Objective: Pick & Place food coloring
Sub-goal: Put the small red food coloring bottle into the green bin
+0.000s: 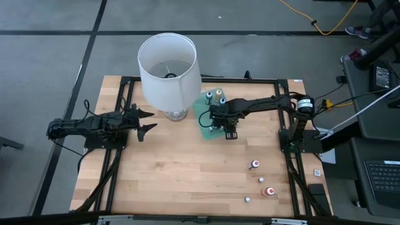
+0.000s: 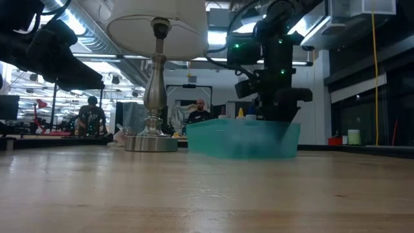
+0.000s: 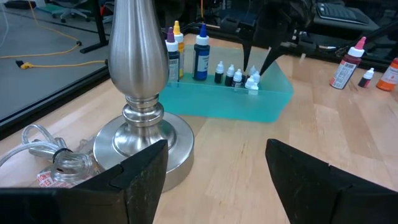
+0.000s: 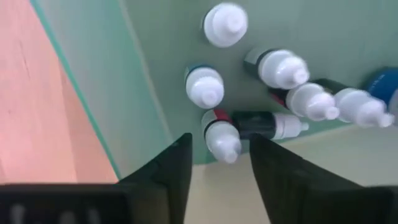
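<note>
Placing step: the right gripper [image 4: 219, 165] hangs over the green tray [image 1: 205, 122] at twelve o'clock, jaws parted around a red-filled food coloring bottle [image 4: 221, 137] that stands free among the others, so next I judge it lifts clear toward the bottles [image 1: 254, 165] at five o'clock, while the left gripper [image 1: 147, 121] waits wide open and empty at nine o'clock.

Tiny white-capped food coloring bottles [image 4: 214, 93] cluster in the green tray [image 4: 143, 93]; a red-filled bottle [image 4: 221, 137] stands between the right gripper's [image 4: 221, 165] parted jaws.
</note>
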Robot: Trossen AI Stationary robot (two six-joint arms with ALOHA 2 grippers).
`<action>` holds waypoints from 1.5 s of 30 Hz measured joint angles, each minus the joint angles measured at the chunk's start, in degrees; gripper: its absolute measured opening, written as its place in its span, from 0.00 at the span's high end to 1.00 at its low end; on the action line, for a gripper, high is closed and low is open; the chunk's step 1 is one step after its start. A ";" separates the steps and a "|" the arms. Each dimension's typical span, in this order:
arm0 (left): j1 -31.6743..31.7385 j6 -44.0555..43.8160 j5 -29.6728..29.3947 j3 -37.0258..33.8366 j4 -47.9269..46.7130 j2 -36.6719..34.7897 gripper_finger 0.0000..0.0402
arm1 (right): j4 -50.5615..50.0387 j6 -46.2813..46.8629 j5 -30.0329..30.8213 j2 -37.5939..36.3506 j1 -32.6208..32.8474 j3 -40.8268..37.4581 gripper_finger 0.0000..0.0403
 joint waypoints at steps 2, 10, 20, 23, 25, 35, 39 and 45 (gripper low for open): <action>0.00 0.00 0.00 -0.01 0.00 -0.01 0.33 | -0.29 0.45 0.01 -0.01 -0.05 0.78 0.55; 0.02 0.00 0.01 0.00 0.00 0.01 0.34 | -1.79 2.20 3.77 -3.81 -0.07 2.07 0.39; 0.02 0.00 0.00 -0.01 0.00 0.00 0.33 | -7.44 23.56 0.07 -12.95 0.06 2.07 0.28; 0.00 0.00 0.00 0.01 0.00 -0.01 0.34 | -8.06 29.54 -1.87 -15.74 1.02 2.02 0.22; 0.02 0.00 0.00 -0.01 0.00 -0.01 0.34 | -9.45 33.25 -1.90 -17.83 2.12 2.02 0.18; 0.00 0.00 0.00 0.00 0.00 0.00 0.34 | -25.32 63.94 -4.77 -28.09 11.48 2.02 0.14; 0.01 0.00 0.00 -0.01 -0.02 0.00 0.34 | -26.74 73.41 -4.61 -30.70 18.30 2.02 0.14; 0.00 0.00 0.00 -0.01 0.00 0.01 0.33 | -26.43 86.00 -4.76 -31.11 28.77 2.02 0.14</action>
